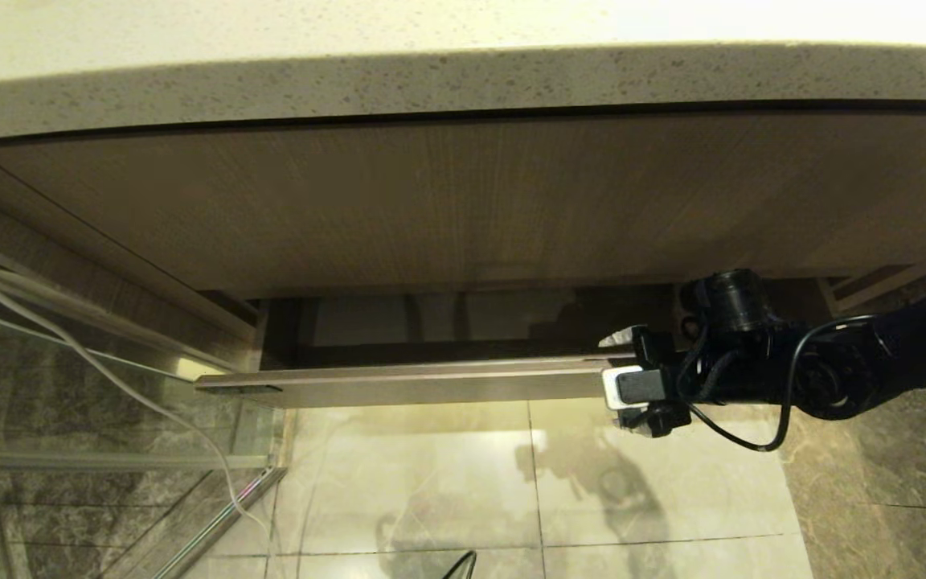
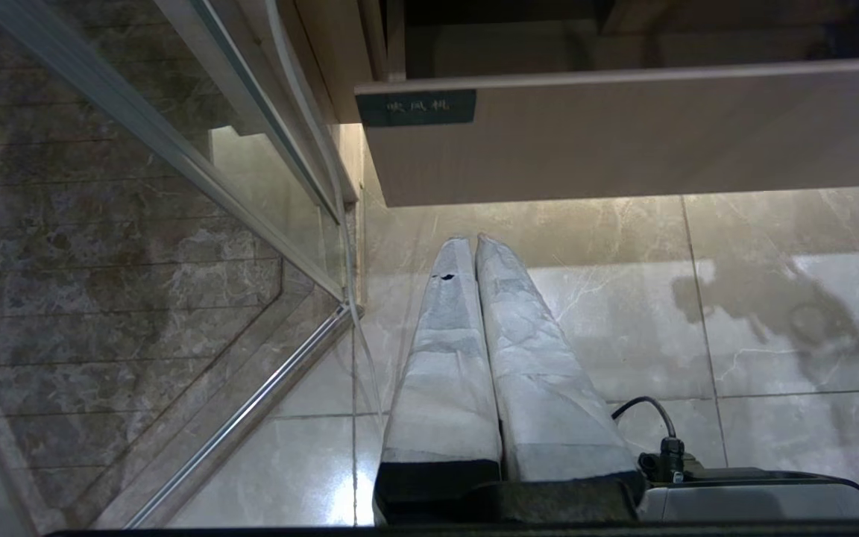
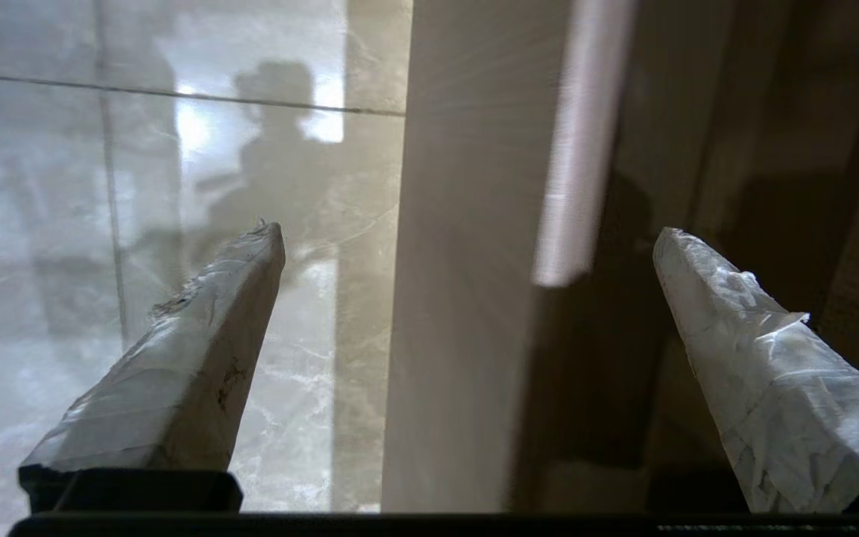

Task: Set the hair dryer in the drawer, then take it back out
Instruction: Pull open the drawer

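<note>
Right gripper (image 1: pixel 625 379) jaws wide open, straddling drawer (image 1: pixel 431 384) front's right end; contact unclear. Left gripper (image 2: pixel 474 246) jaws closed.

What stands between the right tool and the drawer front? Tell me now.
Nothing visible. The right tool is open, its fingers straddling the right end of the drawer front, one on each side. The hair dryer is in no view.
</note>
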{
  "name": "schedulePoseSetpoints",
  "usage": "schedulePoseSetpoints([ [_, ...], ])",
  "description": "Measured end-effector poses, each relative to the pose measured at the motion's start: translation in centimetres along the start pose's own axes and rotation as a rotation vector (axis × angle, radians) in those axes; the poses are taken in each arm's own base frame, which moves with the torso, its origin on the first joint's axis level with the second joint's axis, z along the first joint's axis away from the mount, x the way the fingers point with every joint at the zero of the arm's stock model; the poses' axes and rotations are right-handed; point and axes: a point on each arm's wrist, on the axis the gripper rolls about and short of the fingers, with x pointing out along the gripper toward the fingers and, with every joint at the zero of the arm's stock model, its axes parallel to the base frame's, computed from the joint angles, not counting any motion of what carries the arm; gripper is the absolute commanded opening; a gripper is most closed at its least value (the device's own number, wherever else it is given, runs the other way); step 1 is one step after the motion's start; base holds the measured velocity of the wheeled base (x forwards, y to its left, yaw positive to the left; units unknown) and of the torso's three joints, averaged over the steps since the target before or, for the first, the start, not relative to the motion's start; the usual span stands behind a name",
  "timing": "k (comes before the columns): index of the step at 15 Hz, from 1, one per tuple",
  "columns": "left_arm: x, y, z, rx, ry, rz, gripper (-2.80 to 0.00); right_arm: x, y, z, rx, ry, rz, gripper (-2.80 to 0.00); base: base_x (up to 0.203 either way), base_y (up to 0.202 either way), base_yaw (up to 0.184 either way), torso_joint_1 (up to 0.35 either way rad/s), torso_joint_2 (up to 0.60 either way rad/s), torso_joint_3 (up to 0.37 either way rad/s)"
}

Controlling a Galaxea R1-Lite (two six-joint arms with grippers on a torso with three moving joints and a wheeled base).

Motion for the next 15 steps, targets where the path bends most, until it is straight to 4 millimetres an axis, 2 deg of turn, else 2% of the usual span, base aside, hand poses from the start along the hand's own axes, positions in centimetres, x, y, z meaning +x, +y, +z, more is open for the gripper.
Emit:
schedulePoseSetpoints([
  [5, 0.0, 0.0, 0.0, 0.0, 0.0, 0.0, -2.8, -4.7, 0.0, 1.7, -0.014, 0.003, 0.035, 0.0, 0.0, 0.0, 0.0, 0.0, 0.0, 0.0],
  [14, 0.0, 0.0, 0.0, 0.0, 0.0, 0.0, -2.8, -14.3, 3.1, 3.5, -0.021, 0.002, 0.059, 0.0, 0.0, 0.0, 0.0, 0.0, 0.0, 0.0],
  [15, 0.0, 0.0, 0.0, 0.0, 0.0, 0.0, -2.8, -15.2, 3.3, 3.6, -0.016, 0.001, 0.063, -2.01, 0.0, 0.0, 0.0, 0.0, 0.0, 0.0],
])
